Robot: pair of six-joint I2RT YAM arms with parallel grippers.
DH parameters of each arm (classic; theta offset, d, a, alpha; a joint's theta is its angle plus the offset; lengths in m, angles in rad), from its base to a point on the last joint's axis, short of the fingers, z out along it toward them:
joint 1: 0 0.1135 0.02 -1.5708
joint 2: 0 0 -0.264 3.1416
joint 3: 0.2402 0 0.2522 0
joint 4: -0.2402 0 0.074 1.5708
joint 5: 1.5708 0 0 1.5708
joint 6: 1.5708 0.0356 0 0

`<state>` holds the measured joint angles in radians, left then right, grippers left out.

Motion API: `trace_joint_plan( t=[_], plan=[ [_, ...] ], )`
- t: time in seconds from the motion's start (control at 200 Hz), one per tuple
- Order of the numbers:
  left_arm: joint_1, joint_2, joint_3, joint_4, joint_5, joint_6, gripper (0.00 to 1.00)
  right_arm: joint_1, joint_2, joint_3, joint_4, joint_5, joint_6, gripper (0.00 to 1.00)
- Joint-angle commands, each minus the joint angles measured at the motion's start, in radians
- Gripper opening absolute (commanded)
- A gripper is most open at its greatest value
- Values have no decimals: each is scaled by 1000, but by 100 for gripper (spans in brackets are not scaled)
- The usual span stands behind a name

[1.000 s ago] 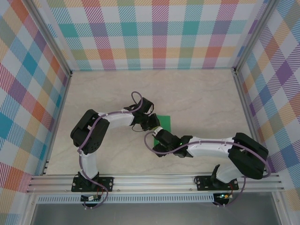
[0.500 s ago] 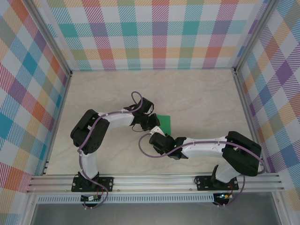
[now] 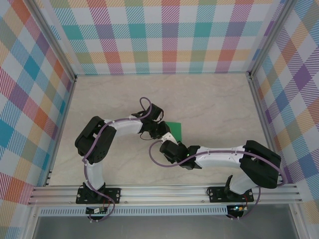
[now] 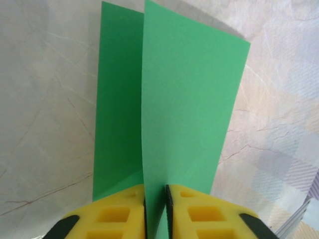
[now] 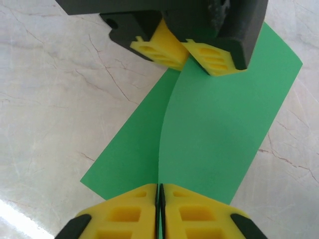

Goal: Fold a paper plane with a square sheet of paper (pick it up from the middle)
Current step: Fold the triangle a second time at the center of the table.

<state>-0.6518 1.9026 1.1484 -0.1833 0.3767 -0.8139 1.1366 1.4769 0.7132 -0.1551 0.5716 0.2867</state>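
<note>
The square sheet of paper [image 3: 175, 130] is bright green and pinched into a raised ridge along its middle, its two halves sloping down to the table. My left gripper [image 4: 155, 199] is slightly open around one end of that ridge, yellow pads parted. At the opposite end my right gripper [image 5: 159, 196] is shut on the same ridge, with the paper [image 5: 219, 119] spreading away in front of it. In the right wrist view the left gripper [image 5: 185, 50] faces me across the sheet. From above, both grippers meet over the paper near the table's middle.
The marble-patterned table [image 3: 214, 99] is walled by checked panels on the left, back and right. An aluminium rail [image 3: 164, 191] runs along the near edge, with both arm bases on it.
The right arm has shifted slightly, its wrist settling at the sheet's near end. The left arm and the paper have barely moved.
</note>
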Motion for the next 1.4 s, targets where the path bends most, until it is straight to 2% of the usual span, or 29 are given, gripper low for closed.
trace_joint_plan(
  t=[0.0,0.15,0.31,0.465,0.62,0.78,1.115,1.395],
  plan=[
    [10,-57,36,-59,-29,15,27,-35,-46,-27,12,-70,22,8],
    [14,-95,46,-136,-103,20,46,-118,-86,-52,47,-262,19,7],
    [16,-160,22,-180,-208,12,53,-241,-99,-65,78,-520,27,7],
    [15,-209,-11,-185,-252,11,55,-347,-96,-82,115,-725,31,8],
    [14,-234,-38,-150,-208,26,54,-454,-67,-78,121,-895,33,9],
    [9,-241,-70,-106,-152,44,49,-547,-16,-71,137,-1052,30,10],
    [-30,-256,-131,-3,-114,56,44,-683,73,-48,134,-1198,24,11],
    [-55,-229,-123,23,-101,64,42,-726,127,6,72,-1218,-21,12]
  ],
)
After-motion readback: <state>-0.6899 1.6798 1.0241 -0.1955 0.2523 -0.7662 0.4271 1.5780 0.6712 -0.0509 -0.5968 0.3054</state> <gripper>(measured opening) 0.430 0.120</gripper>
